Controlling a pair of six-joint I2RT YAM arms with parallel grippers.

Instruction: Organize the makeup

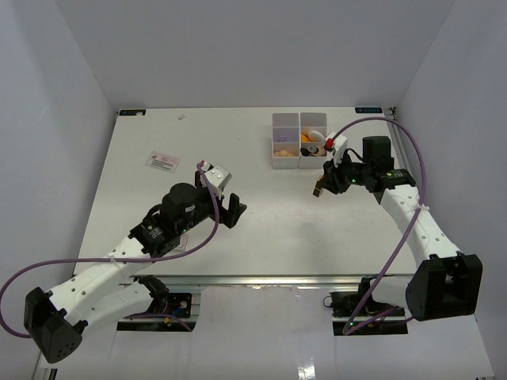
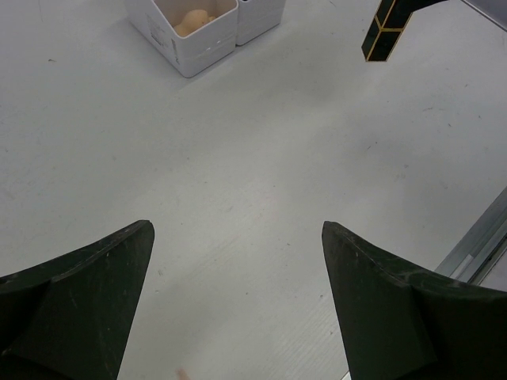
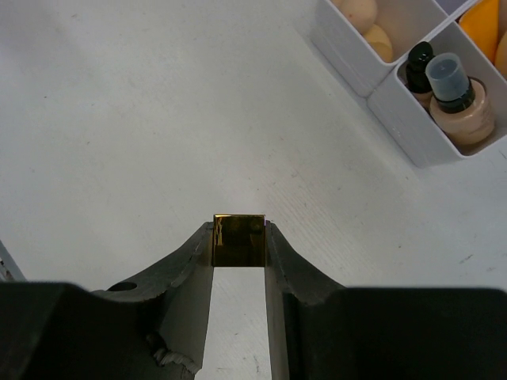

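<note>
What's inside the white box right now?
Tan sponges fill one compartment of the box; the next holds two small capped bottles, with something orange behind them. The far compartments are too small overhead to tell; anything under the sponges is hidden.

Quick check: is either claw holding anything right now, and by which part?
The right claw holds the black-and-gold lipstick tube, pinched by one end, the rest sticking out. The left claw is open and empty.

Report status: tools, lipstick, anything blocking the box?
Left tool open, empty. Right tool shut on lipstick, aloft, short of box. Nothing between lipstick and box.
</note>
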